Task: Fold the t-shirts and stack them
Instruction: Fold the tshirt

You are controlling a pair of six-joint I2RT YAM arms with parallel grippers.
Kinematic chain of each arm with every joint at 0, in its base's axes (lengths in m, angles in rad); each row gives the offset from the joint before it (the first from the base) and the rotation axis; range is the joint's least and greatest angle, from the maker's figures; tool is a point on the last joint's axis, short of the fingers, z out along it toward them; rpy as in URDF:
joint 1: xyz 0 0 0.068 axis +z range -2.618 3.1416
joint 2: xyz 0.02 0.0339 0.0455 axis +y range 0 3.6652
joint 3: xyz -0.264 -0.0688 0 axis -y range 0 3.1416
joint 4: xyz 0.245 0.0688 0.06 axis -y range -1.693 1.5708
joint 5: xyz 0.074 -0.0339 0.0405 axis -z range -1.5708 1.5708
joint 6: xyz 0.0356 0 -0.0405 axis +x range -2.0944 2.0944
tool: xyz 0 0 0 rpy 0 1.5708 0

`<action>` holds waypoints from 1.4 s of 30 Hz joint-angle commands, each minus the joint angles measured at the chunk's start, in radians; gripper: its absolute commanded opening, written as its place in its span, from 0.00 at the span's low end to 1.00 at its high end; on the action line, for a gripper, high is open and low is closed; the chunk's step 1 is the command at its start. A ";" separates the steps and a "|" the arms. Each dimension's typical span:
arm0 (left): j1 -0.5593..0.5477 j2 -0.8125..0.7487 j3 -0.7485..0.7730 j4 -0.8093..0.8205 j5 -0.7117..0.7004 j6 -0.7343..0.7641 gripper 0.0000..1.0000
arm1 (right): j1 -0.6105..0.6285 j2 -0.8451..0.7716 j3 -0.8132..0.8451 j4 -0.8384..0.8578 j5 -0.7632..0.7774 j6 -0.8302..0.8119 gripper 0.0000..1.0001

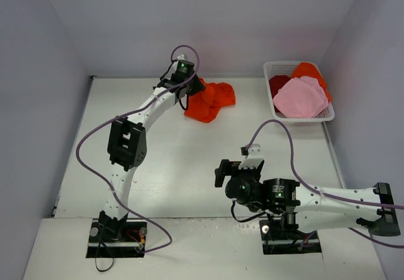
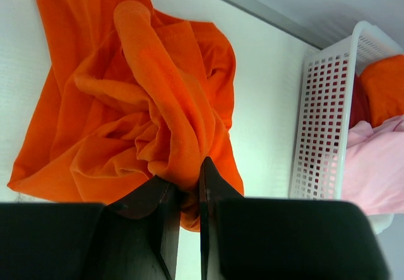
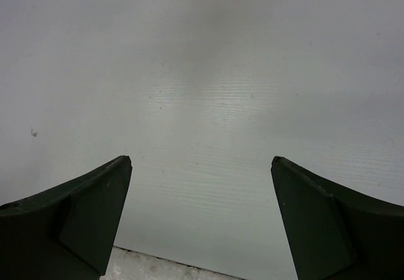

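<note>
A bright orange-red t-shirt (image 1: 211, 100) lies crumpled at the back of the table, and it takes up much of the left wrist view (image 2: 126, 103). My left gripper (image 1: 192, 86) (image 2: 187, 179) is shut on a bunched fold of this shirt at its left edge. A light pink t-shirt (image 1: 301, 97) (image 2: 375, 166), a dark red one (image 1: 278, 83) and another orange one (image 1: 310, 72) (image 2: 385, 84) sit in the basket. My right gripper (image 1: 221, 173) (image 3: 201, 166) hangs open over bare table at the front, with nothing between its fingers.
A white plastic lattice basket (image 1: 273, 100) (image 2: 319, 122) stands at the back right. Grey walls enclose the table on three sides. Both arm bases sit at the near edge.
</note>
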 commanded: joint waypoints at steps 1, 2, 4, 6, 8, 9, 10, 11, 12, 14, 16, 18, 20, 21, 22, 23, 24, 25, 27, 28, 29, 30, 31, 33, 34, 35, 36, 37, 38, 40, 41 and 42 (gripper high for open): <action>0.018 -0.019 0.098 0.029 0.005 0.022 0.00 | 0.001 -0.013 -0.002 0.013 0.038 0.037 0.89; 0.020 -0.010 0.118 0.025 0.010 0.022 0.00 | 0.001 -0.011 -0.004 0.013 0.036 0.038 0.89; 0.025 0.011 0.138 0.022 0.022 0.019 0.00 | 0.001 -0.010 -0.007 0.013 0.035 0.044 0.89; 0.026 0.027 0.165 0.020 0.027 0.016 0.00 | 0.001 -0.004 -0.010 0.013 0.035 0.047 0.89; 0.026 0.047 0.188 0.020 0.034 0.013 0.00 | 0.001 0.001 -0.011 0.013 0.033 0.052 0.89; 0.026 0.054 0.194 0.020 0.036 0.010 0.00 | 0.001 0.002 -0.013 0.011 0.033 0.054 0.89; 0.026 0.068 0.201 0.020 0.039 0.007 0.00 | 0.001 0.004 -0.014 0.013 0.033 0.058 0.89; 0.026 0.074 0.211 0.022 0.042 0.007 0.00 | 0.001 0.003 -0.016 0.013 0.032 0.060 0.89; 0.026 0.085 0.216 0.022 0.044 0.007 0.00 | 0.002 0.003 -0.019 0.013 0.032 0.063 0.89; 0.026 0.094 0.222 0.026 0.048 0.007 0.00 | 0.001 -0.001 -0.024 0.013 0.030 0.067 0.89; 0.026 0.110 0.233 0.032 0.047 0.012 0.00 | 0.001 -0.013 -0.034 0.013 0.027 0.081 0.89; 0.026 0.126 0.256 0.040 0.047 0.013 0.00 | 0.002 -0.019 -0.048 0.013 0.024 0.096 0.89; 0.026 0.142 0.280 0.043 0.050 0.013 0.00 | 0.001 -0.024 -0.051 0.013 0.026 0.104 0.89; 0.026 0.157 0.294 0.039 0.056 0.016 0.00 | 0.001 -0.024 -0.051 0.013 0.027 0.104 0.89; 0.026 0.166 0.328 0.032 0.056 0.016 0.00 | 0.001 -0.017 -0.048 0.013 0.026 0.106 0.89; 0.028 0.174 0.343 0.029 0.056 0.019 0.00 | 0.001 -0.014 -0.045 0.013 0.026 0.103 0.89; 0.028 0.188 0.359 0.023 0.056 0.021 0.00 | 0.001 -0.010 -0.042 0.013 0.027 0.101 0.89; 0.029 0.194 0.377 0.022 0.056 0.021 0.00 | 0.001 -0.001 -0.036 0.013 0.029 0.101 0.89; 0.031 0.206 0.389 0.028 0.057 0.022 0.00 | 0.001 0.009 -0.031 0.013 0.030 0.098 0.89; 0.032 0.209 0.394 0.031 0.059 0.022 0.00 | 0.001 0.019 -0.027 0.014 0.030 0.100 0.89; 0.032 0.211 0.397 0.035 0.057 0.024 0.00 | 0.001 0.022 -0.025 0.014 0.029 0.100 0.89; 0.034 0.215 0.397 0.045 0.059 0.026 0.00 | 0.001 0.030 -0.024 0.014 0.029 0.100 0.89; 0.035 0.217 0.399 0.049 0.059 0.026 0.00 | 0.001 0.032 -0.024 0.014 0.027 0.101 0.89; 0.038 0.223 0.399 0.071 0.059 0.029 0.00 | 0.001 0.036 -0.025 0.016 0.026 0.107 0.89; 0.040 0.223 0.397 0.081 0.062 0.029 0.00 | 0.001 0.038 -0.027 0.016 0.026 0.109 0.89; 0.041 0.228 0.394 0.092 0.063 0.029 0.00 | 0.001 0.038 -0.027 0.016 0.024 0.110 0.89; 0.041 0.229 0.391 0.120 0.067 0.030 0.00 | 0.001 0.039 -0.028 0.016 0.024 0.112 0.89; 0.041 0.231 0.388 0.132 0.068 0.030 0.00 | 0.001 0.039 -0.028 0.017 0.024 0.115 0.89; 0.043 0.232 0.386 0.143 0.071 0.030 0.00 | 0.001 0.041 -0.028 0.016 0.023 0.115 0.89; 0.043 0.243 0.386 0.184 0.082 0.029 0.00 | 0.001 0.041 -0.031 0.017 0.023 0.118 0.89; 0.043 0.252 0.391 0.207 0.096 0.027 0.00 | 0.001 0.041 -0.031 0.017 0.024 0.120 0.89; 0.043 0.258 0.398 0.212 0.100 0.029 0.00 | 0.001 0.042 -0.031 0.016 0.024 0.120 0.89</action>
